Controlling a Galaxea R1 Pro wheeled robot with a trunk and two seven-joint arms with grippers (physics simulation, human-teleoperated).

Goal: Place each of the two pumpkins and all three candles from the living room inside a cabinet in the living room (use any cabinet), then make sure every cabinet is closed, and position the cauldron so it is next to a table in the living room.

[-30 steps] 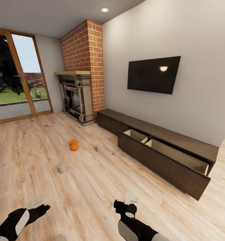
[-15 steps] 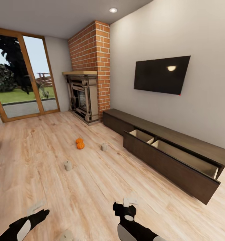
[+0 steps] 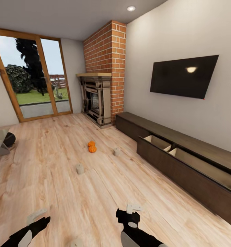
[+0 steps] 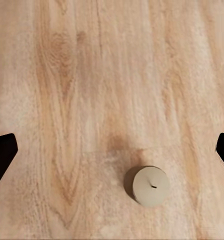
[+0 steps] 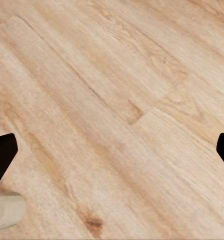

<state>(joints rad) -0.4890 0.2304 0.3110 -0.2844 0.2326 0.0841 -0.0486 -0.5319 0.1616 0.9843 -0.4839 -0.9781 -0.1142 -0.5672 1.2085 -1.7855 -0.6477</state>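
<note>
1. Cabinet (image 3: 184, 164): long, low and dark brown, set against the wall under the TV (image 3: 184, 77). Its nearer pull-out front stands open – pale compartments with a divider show inside. The far section beside the fireplace (image 3: 96, 99) is shut.
2. Pumpkins (image 3: 92, 147): two orange ones, touching, on the wood floor (image 3: 53, 178) mid-room, well apart from the cabinet.
3. Candles: one (image 3: 117, 151) stands upright on the floor between the pumpkins and the cabinet; a second (image 3: 80, 168) stands nearer the robot, left of the pumpkins. A third (image 4: 150, 185) appears in the left wrist view, upright on the floor, wick visible, between the fingertip lines but not touched.
4. Left gripper (image 3: 36, 216): low at the head view's left edge, above the floor. Jaws spread wide, holding nothing – dark fingertips (image 4: 2, 155) sit at opposite edges of the wrist view.
5. Right gripper (image 3: 133, 208): low centre in the head view, over bare floor. Jaws likewise wide apart and empty, with fingertips (image 5: 2, 155) at the wrist view's edges.
6. A round dark object (image 3: 9, 139) lies at the far left by a grey surface; it cannot be identified.
7. Glass doors (image 3: 33, 79) on the far wall show a garden.
</note>
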